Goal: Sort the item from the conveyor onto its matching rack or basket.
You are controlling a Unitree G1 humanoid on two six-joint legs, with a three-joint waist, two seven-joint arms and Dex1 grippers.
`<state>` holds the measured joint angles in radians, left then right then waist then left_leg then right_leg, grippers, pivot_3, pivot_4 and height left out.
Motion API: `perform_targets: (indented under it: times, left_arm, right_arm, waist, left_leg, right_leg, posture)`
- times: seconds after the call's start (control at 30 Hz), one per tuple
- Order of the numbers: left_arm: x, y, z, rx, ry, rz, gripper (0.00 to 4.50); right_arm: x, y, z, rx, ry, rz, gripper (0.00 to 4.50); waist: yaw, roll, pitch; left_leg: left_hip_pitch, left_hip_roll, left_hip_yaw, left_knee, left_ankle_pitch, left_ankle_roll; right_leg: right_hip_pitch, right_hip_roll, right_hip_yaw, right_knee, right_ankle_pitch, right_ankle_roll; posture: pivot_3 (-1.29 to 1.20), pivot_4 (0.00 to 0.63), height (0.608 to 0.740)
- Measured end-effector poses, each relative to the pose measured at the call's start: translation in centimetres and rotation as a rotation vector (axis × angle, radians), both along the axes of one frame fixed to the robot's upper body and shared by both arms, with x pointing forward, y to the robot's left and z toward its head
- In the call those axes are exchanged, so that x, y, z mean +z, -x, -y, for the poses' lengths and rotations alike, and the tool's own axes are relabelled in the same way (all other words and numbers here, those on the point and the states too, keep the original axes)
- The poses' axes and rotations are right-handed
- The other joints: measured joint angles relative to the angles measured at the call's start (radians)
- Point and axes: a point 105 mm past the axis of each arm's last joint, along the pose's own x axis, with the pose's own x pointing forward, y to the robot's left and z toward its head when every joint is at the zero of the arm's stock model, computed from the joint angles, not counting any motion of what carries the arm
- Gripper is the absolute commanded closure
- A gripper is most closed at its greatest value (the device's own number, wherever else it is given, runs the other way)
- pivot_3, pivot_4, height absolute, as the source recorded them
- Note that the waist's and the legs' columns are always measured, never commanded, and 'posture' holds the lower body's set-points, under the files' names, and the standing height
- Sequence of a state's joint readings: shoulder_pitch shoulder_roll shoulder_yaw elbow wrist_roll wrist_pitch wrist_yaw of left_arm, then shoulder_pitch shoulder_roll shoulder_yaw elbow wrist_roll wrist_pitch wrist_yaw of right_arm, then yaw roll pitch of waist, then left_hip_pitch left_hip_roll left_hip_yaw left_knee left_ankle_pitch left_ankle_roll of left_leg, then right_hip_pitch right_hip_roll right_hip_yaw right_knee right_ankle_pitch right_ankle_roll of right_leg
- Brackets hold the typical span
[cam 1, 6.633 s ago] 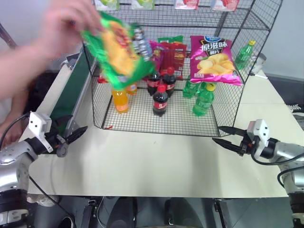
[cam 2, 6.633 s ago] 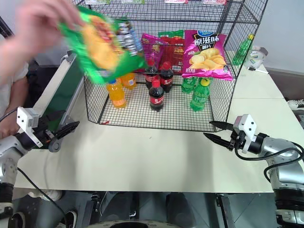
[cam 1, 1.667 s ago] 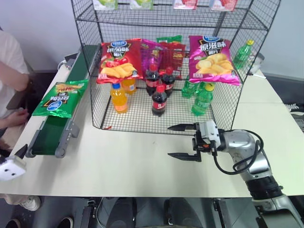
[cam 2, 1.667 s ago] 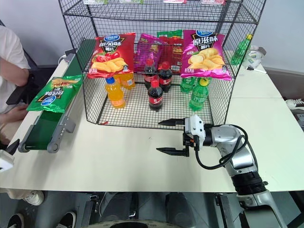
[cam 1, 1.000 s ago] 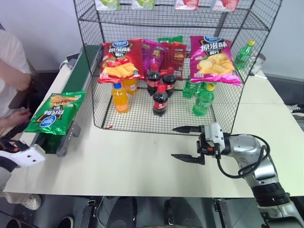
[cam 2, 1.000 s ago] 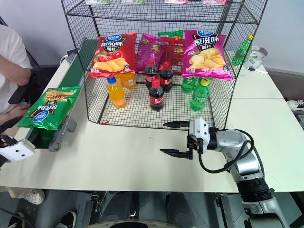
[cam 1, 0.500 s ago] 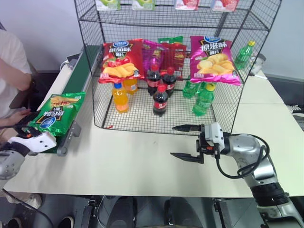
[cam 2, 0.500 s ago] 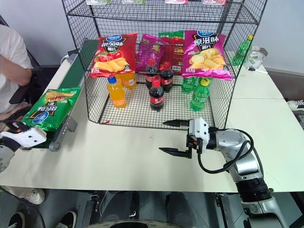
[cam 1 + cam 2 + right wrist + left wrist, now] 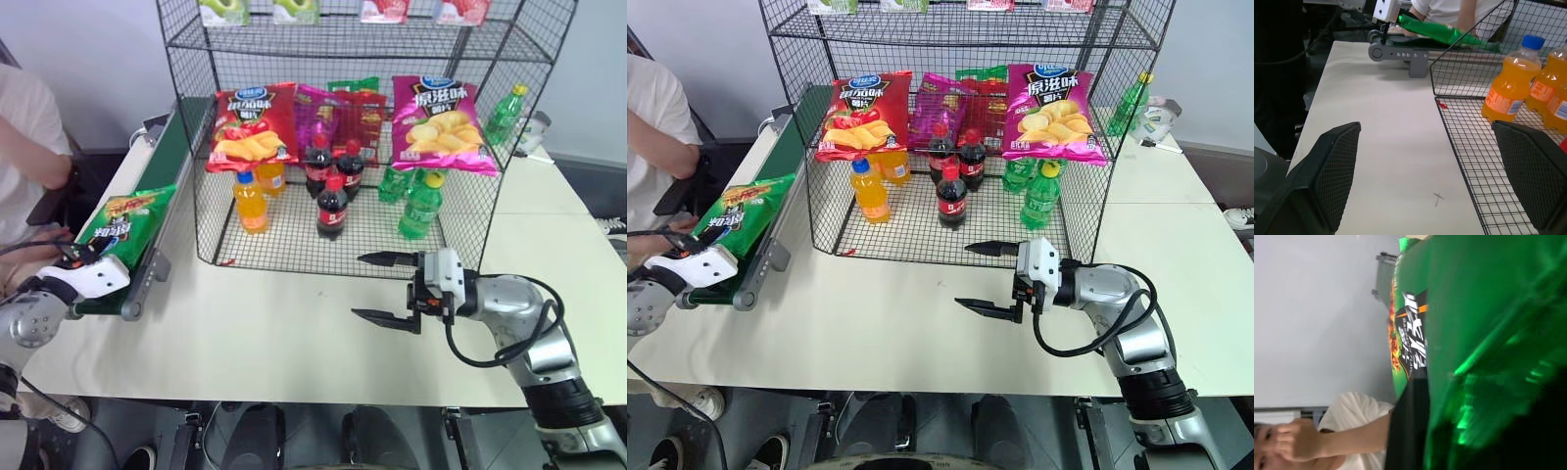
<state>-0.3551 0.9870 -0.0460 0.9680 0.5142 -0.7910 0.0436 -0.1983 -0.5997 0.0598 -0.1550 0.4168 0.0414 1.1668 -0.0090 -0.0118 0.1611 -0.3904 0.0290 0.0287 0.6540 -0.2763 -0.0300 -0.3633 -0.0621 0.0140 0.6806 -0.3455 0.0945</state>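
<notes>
A: We start at the left end effector, at about nine o'clock in the head view. Its black fingers are drawn together on the near edge of the large glossy green crisp bag with the blue-white round logo and the picture of yellow crisps.

B: Agreed. In the left wrist view we see the green foil of that bag right up against the camera, creased where it is pinched. The bag lies on the near end of the long narrow dark green conveyor with pale grey metal side rails, tilted, its near end raised.

A: Then the right end effector, at about five o'clock. We see its two fingers spread wide apart, one above the other, pointing toward nine o'clock, holding nothing, above the pale desk.

B: Just beyond it, toward twelve o'clock, stands the tall black wire-grid rack. On it we see a red crisp bag, a magenta crisp bag, an orange drink bottle, a dark cola bottle and a green bottle.

A: And at the ten o'clock edge, a person's white sleeve, behind the conveyor.
</notes>
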Motion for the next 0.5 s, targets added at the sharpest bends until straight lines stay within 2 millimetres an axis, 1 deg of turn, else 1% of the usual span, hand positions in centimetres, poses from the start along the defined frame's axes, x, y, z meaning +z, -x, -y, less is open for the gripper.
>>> perform_targets:
  times: [0.1, 0.17, 0.23, 0.3, 0.37, 0.4, 0.47, 0.5]
  left_arm:
    - [0.1, 0.3, -0.1, -0.006, -0.007, 0.004, 4.44]
    - [0.2, 0.8, -0.1, -0.018, -0.008, 0.008, 4.44]
    - [0.4, 1.4, 0.1, -0.039, 0.028, 0.021, 4.44]
    - [1.1, 2.3, 0.7, -0.078, 0.117, 0.043, 4.44]
    - [2.4, 3.2, 1.5, -0.123, 0.246, 0.06, 4.44]
    - [3.4, 3.7, 2.2, -0.167, 0.329, 0.068, 4.44]
    - [4.6, 5.5, 3.7, -0.255, 0.509, 0.008, 4.44]
    - [4.9, 6.6, 4.4, -0.298, 0.621, -0.067, 4.44]
  right_arm:
    - [-0.1, 0.0, 0.2, -0.006, 0.005, -0.007, 0.0]
    - [-0.1, 0.0, 0.2, -0.008, 0.006, -0.007, 0.0]
    - [-0.1, 0.0, 0.3, -0.008, 0.006, -0.005, 0.0]
    - [-0.1, -0.1, 0.4, -0.009, 0.005, 0.0, 0.0]
    - [-0.2, -0.2, 0.6, -0.016, 0.003, 0.002, 0.0]
    - [-0.2, -0.3, 0.7, -0.02, 0.001, 0.002, 0.0]
    - [-0.1, -0.6, 0.8, -0.025, -0.006, 0.006, 0.0]
    - [-0.1, -0.8, 0.9, -0.028, -0.008, 0.007, 0.0]
  waist:
    - [-0.001, 0.0, 0.0]
    - [-0.003, 0.0, 0.0]
    - [-0.004, 0.0, 0.0]
    - [-0.006, -0.002, 0.001]
    - [-0.009, -0.004, 0.001]
    - [-0.01, -0.004, 0.002]
    - [-0.016, -0.004, 0.002]
    - [-0.023, -0.004, 0.002]
  left_leg:
    - [0.0, 0.0, 0.0, 0.0, 0.0, 0.0]
    - [0.0, 0.0, 0.0, 0.0, 0.0, 0.0]
    - [0.0, 0.0, 0.0, 0.0, 0.0, 0.0]
    - [-0.001, 0.001, 0.0, 0.0, 0.0, 0.0]
    - [-0.001, 0.002, 0.0, 0.0, 0.0, 0.0]
    - [-0.002, 0.002, 0.0, 0.0, 0.0, 0.0]
    - [-0.001, 0.003, 0.001, -0.001, 0.0, -0.001]
    - [-0.001, 0.003, 0.001, -0.002, 0.0, -0.001]
  right_leg:
    - [0.0, 0.0, 0.0, 0.0, 0.0, 0.0]
    - [-0.001, 0.0, 0.0, 0.0, 0.0, 0.0]
    - [-0.001, 0.0, 0.001, 0.0, 0.0, 0.0]
    - [-0.002, 0.0, 0.001, 0.0, 0.0, 0.0]
    - [-0.002, 0.0, 0.002, 0.0, 0.0, 0.0]
    - [-0.002, 0.0, 0.002, 0.0, 0.0, 0.0]
    - [-0.002, -0.001, 0.002, -0.001, 0.0, -0.001]
    - [-0.002, -0.001, 0.003, -0.002, 0.0, -0.001]
  posture:
    - [0.0, 0.15, 0.739]
    - [0.0, 0.15, 0.739]
    - [0.0, 0.15, 0.739]
    - [0.0, 0.15, 0.739]
    - [0.0, 0.15, 0.739]
    - [0.0, 0.15, 0.739]
    - [0.0, 0.15, 0.739]
    - [0.0, 0.15, 0.739]
